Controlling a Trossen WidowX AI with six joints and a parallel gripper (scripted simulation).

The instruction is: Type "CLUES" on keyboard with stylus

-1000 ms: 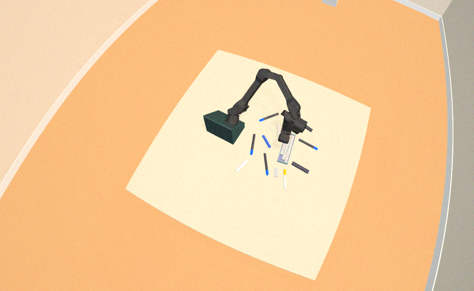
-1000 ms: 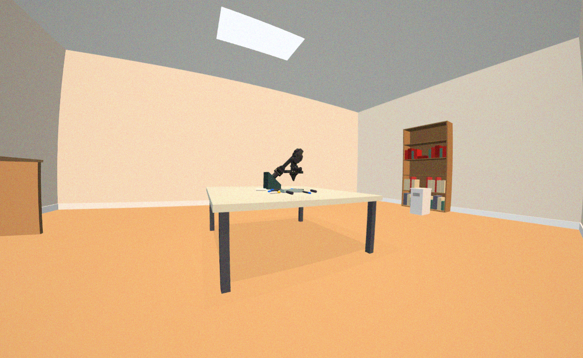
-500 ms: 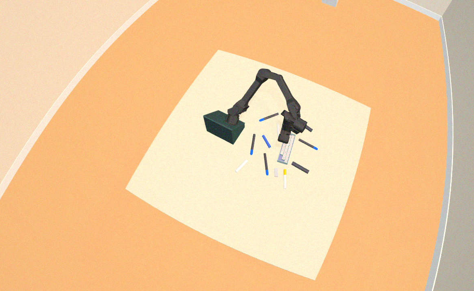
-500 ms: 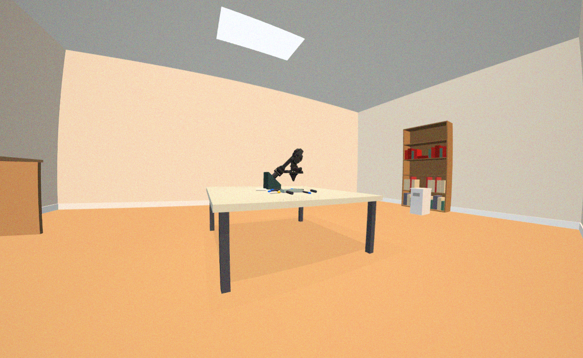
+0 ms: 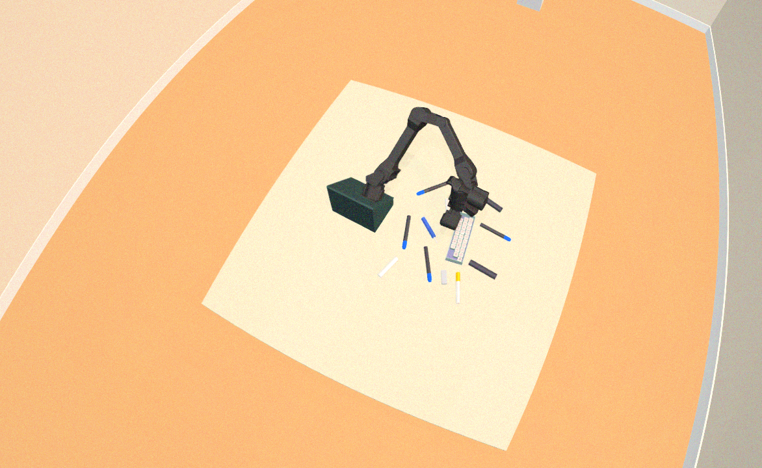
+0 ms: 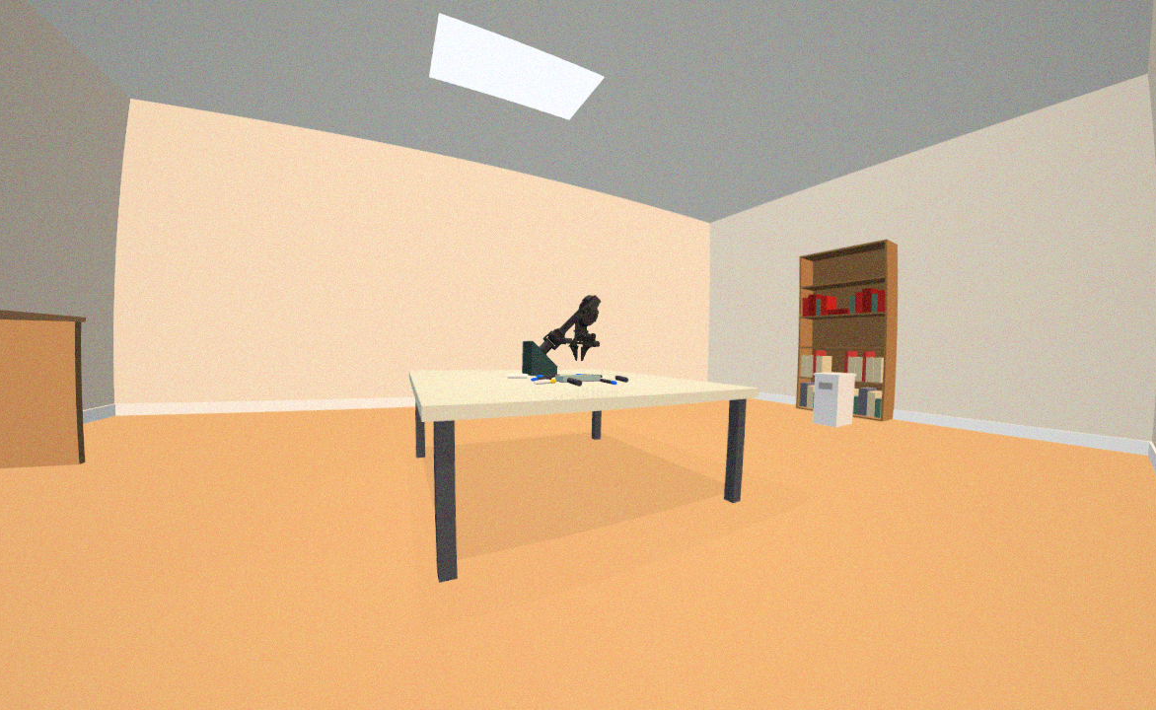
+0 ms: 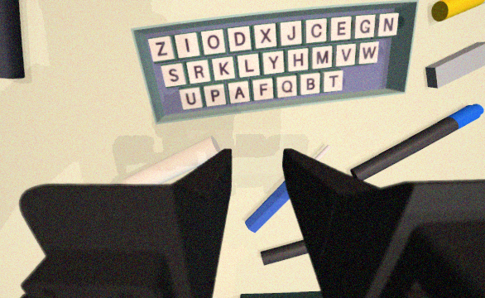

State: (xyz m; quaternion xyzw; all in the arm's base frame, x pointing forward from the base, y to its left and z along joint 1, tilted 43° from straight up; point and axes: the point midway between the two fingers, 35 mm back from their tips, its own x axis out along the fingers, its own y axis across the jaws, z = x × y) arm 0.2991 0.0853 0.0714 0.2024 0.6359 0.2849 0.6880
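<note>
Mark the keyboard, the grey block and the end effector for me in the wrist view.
keyboard (image 7: 404, 50): wrist view, on the bare right side of its green frame.
grey block (image 7: 463, 63): wrist view, on its light long face.
end effector (image 7: 256, 157): wrist view, midway between the parted fingertips, nothing held.

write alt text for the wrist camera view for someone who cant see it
The open, empty gripper hovers above a cream desk, its two dark fingers filling the lower frame. Beyond it lies a teal-framed keyboard with scrambled letter keys. Scattered around are a blue-tipped dark pen, a blue pen, a white cylinder and a grey block.
</note>
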